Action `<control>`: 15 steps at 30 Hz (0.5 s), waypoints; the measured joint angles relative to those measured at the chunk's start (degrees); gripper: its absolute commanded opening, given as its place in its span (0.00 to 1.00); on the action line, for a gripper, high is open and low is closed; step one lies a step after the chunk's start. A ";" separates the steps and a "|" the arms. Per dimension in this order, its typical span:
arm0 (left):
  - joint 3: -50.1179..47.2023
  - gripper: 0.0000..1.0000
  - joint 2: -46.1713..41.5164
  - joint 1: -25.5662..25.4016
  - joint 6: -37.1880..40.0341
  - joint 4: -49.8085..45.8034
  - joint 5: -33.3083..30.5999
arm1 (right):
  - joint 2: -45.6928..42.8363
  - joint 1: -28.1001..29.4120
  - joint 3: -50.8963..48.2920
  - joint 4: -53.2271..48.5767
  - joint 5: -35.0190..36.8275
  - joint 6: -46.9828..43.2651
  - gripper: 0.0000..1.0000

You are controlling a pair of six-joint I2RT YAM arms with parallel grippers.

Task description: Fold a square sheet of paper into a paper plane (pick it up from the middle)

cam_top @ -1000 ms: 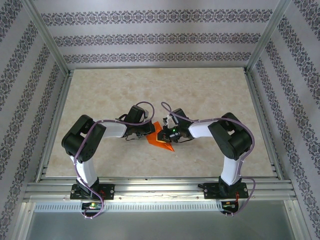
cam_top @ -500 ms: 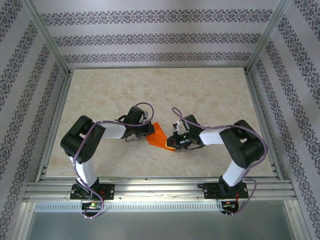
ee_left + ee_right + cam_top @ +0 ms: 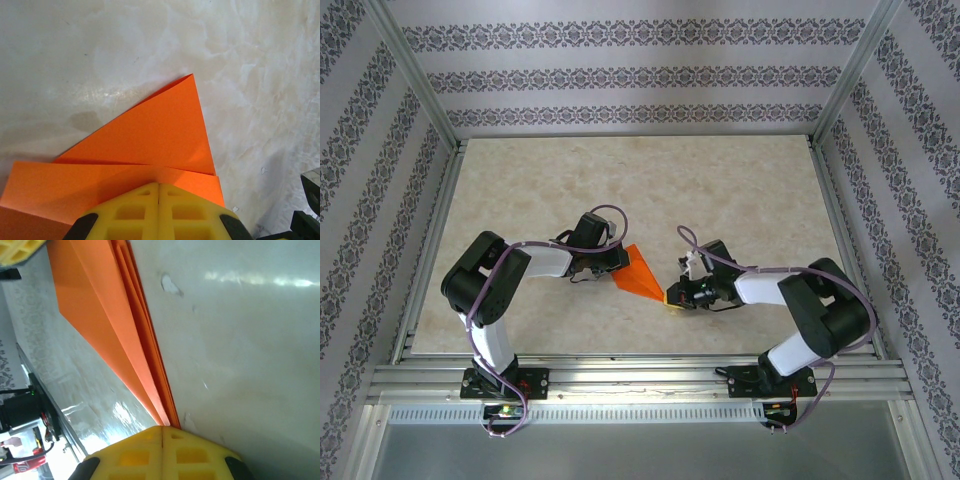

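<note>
orange paper plane [image 3: 642, 275], partly folded, lying flat, pointed tip.

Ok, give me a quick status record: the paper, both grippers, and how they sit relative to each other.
paper: orange paper, folded in layers into a pointed wedge, lying on the table
left gripper: shut, tips on the paper's wide end
right gripper: shut, tips at the paper's narrow pointed end
layout: grippers at opposite ends, the paper between them
plane: fold not finished

Bright even light, soft faint shadows, white glare patches on glossy table [image 3: 260, 280], wrist views sharp.
</note>
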 measured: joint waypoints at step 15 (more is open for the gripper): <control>-0.02 0.05 -0.02 0.00 -0.20 0.22 0.20 | -3.43 1.70 9.22 -4.11 1.44 2.80 0.02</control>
